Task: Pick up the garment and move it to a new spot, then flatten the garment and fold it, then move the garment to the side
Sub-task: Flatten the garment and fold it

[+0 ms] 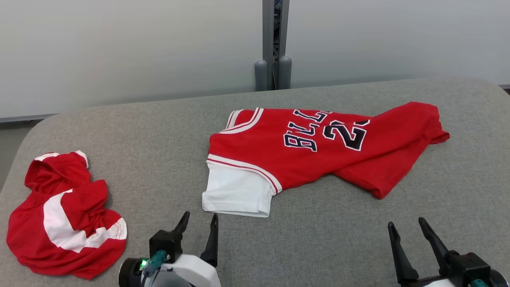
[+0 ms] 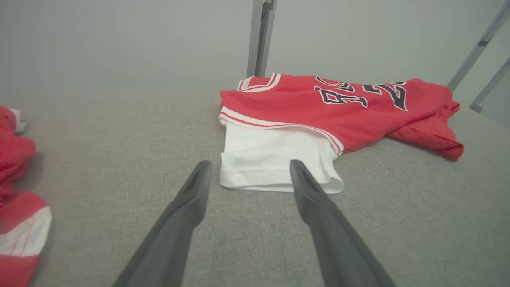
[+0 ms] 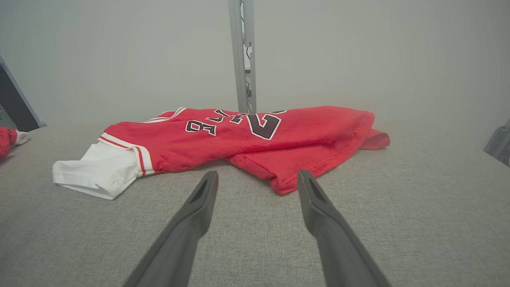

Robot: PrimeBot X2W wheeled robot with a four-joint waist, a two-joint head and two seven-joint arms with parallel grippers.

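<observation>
left hand [image 1: 201,215] and right hand [image 1: 406,221] stand spread apart, empty, near the red jersey [image 1: 310,159].

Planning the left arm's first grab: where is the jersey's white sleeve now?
Head view, left of centre: the white sleeve lies just ahead of the left gripper, untouched.

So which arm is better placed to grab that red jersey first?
Probably the left. The left gripper, open, points at the white sleeve of the jersey, fingertips just short of it. The right gripper, also open, sits farther back from the red hem.
</observation>
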